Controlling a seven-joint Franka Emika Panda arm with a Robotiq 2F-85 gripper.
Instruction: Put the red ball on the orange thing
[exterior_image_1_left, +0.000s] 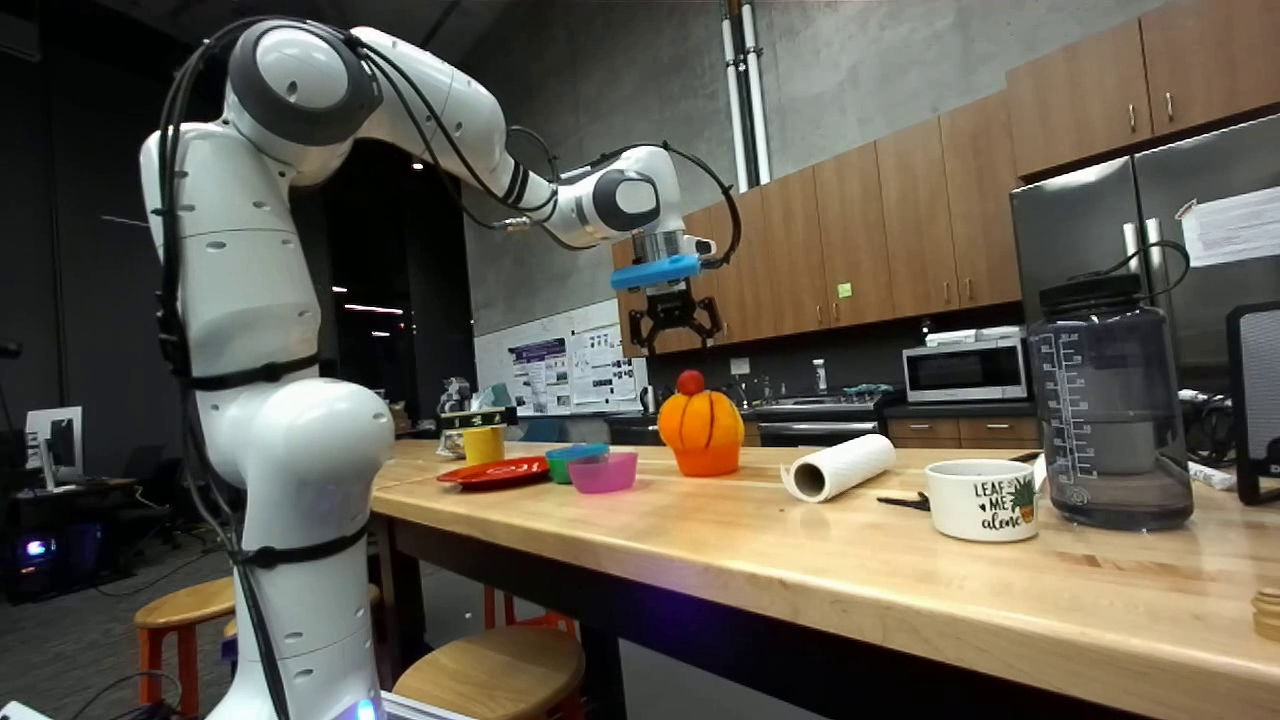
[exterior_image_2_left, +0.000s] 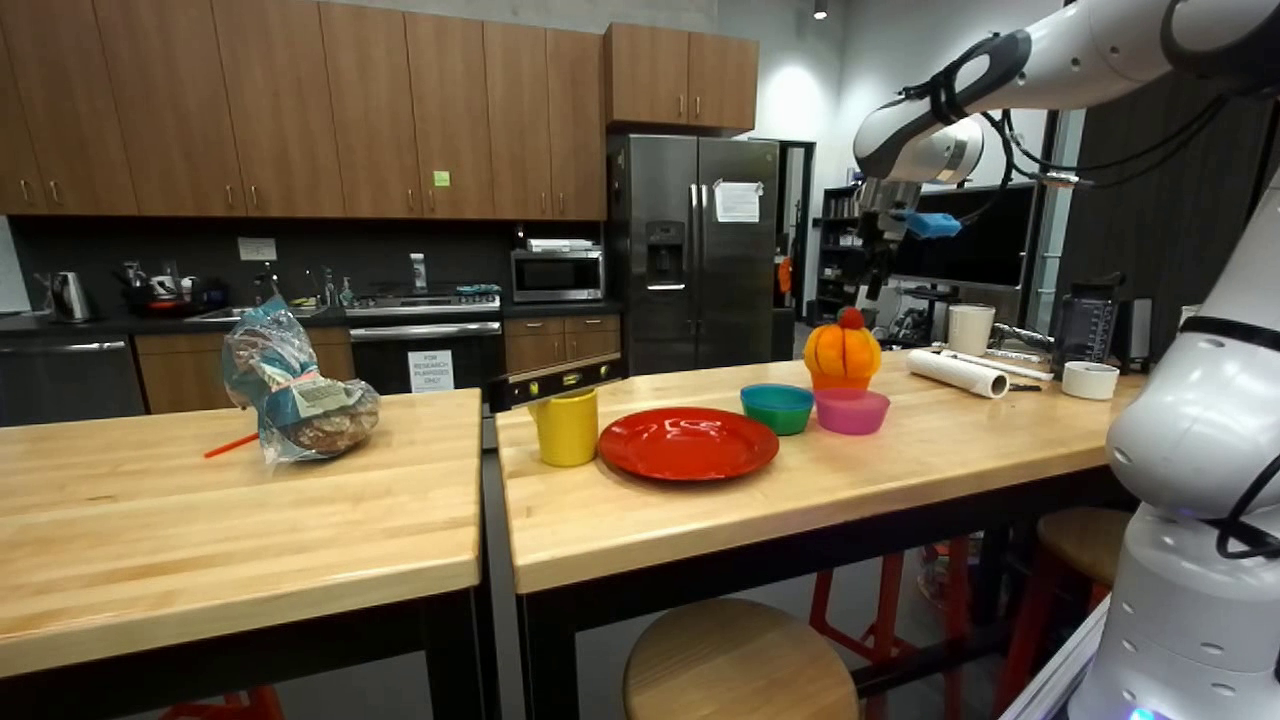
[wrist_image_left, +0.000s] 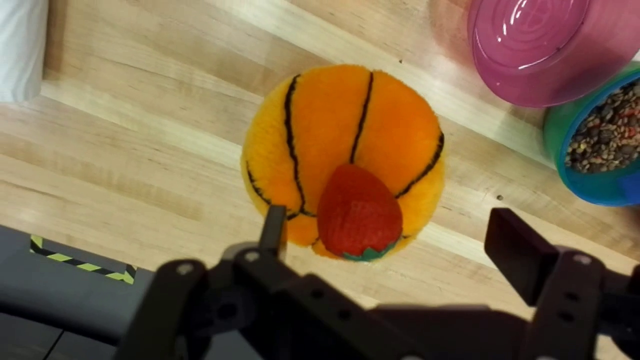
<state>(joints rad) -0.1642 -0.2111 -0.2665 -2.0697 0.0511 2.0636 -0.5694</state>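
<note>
Jaws spread wide and released, the gripper (exterior_image_1_left: 680, 338) hangs above the red ball (wrist_image_left: 357, 212), with a gap between them visible in an exterior view. Seen from the wrist, the ball sits in the space between the two jaws, nearer the one on the left of that picture. A bit of green shows at one edge of the ball, which rests on top of the orange thing (exterior_image_1_left: 700, 435), rounded and dark-seamed above a redder base. That stands upright on the wooden table (exterior_image_1_left: 800, 560).

Near it is a pink bowl (exterior_image_1_left: 604, 475), and close by that a green bowl (wrist_image_left: 556, 130) with a blue rim, holding a seed-like mix. Past the bowls lies a red plate (exterior_image_2_left: 690, 445), then a yellow mug (exterior_image_2_left: 567, 430) with a spirit level (exterior_image_2_left: 560, 382) at its top; whether they touch I cannot tell.

On the orange thing's other side, a white roll (exterior_image_1_left: 850, 465) lies lengthwise. Farther along are a printed white cup (exterior_image_1_left: 983, 500) and, just beside it, a large bottle (exterior_image_1_left: 1110, 430), upright and dark-capped.
</note>
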